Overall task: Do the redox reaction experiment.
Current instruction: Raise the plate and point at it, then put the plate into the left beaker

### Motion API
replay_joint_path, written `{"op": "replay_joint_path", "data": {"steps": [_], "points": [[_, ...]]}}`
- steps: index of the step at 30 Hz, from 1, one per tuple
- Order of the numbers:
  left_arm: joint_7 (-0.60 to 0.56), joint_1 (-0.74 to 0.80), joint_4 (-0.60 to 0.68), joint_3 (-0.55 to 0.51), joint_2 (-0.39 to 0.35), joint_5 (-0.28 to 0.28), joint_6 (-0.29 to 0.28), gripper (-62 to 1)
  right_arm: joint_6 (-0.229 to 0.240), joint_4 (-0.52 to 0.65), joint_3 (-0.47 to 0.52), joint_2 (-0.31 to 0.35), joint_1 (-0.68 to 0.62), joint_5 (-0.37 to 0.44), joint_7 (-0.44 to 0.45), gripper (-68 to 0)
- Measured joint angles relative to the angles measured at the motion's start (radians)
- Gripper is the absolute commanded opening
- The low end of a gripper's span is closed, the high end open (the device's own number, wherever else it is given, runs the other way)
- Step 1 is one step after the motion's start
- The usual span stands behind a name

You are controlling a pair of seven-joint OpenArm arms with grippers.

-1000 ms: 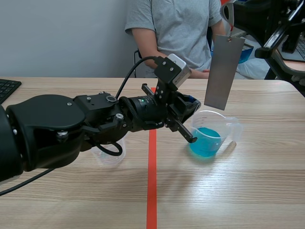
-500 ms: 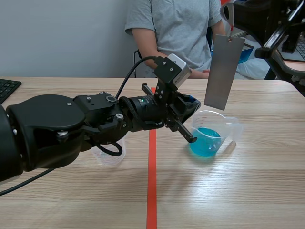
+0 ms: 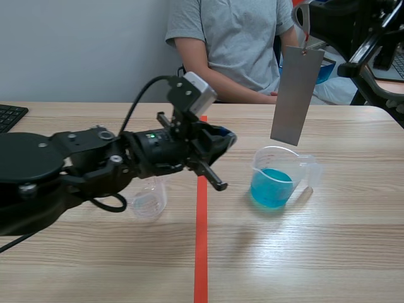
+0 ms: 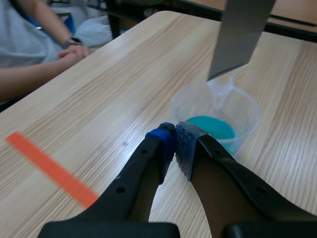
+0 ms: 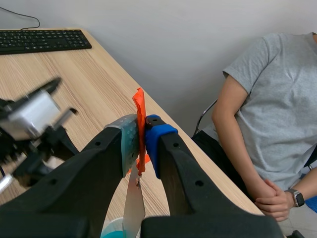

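The right gripper (image 5: 141, 141) was clamped on an orange tag (image 5: 139, 111), its pads (image 5: 127, 141) pressing the tag from both sides. From the tag a grey metal plate (image 3: 295, 95) hung upright, high over the table (image 3: 328, 252). The plate's lower edge stood just above the rim of a clear beaker (image 3: 283, 178) and clear of the blue liquid (image 3: 271, 188) in its bottom.

The left gripper (image 4: 176, 145) was closed on nothing, with its blue and grey pads (image 4: 185, 144) meeting at the tips. It hovered above the table over the orange tape line (image 3: 200, 252), pointing toward the beaker, which stood ahead of it. On the other side of the line, under the left arm, stood a small clear cup (image 3: 148, 201).

Across the table sat a person (image 3: 233, 38) in a grey shirt, hands clasped in the lap. A black keyboard (image 3: 9, 117) lay at the table's far left corner.
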Motion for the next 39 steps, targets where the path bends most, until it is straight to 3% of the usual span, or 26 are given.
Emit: {"op": "replay_joint_path", "data": {"steps": [10, 13, 16, 21, 27, 31, 39], "points": [[0.058, 0.359, 0.337, -0.346, -0.383, -0.002, 0.031, -57.3, 0.0, 0.0, 0.0, 0.0, 0.0, 0.0, 0.0, -66.0], [0.06, 0.532, 0.402, -0.496, -0.461, -0.019, 0.076, -57.3, 0.0, 0.0, 0.0, 0.0, 0.0, 0.0, 0.0, -66.0], [0.06, 0.716, 0.424, -0.658, -0.494, -0.023, 0.082, -57.3, 0.0, 0.0, 0.0, 0.0, 0.0, 0.0, 0.0, -66.0], [0.068, 1.01, 0.42, -0.904, -0.467, -0.023, 0.087, -57.3, 0.0, 0.0, 0.0, 0.0, 0.0, 0.0, 0.0, -66.0], [0.063, 1.265, 0.414, -1.118, -0.36, -0.023, 0.087, -57.3, 0.0, 0.0, 0.0, 0.0, 0.0, 0.0, 0.0, -66.0], [0.063, 1.378, 0.412, -1.17, -0.289, -0.014, 0.087, -57.3, 0.0, 0.0, 0.0, 0.0, 0.0, 0.0, 0.0, -66.0], [0.068, 1.49, 0.408, -1.177, -0.159, 0.005, 0.087, -57.3, 0.0, 0.0, 0.0, 0.0, 0.0, -0.001, 0.0, -66.0]]}}
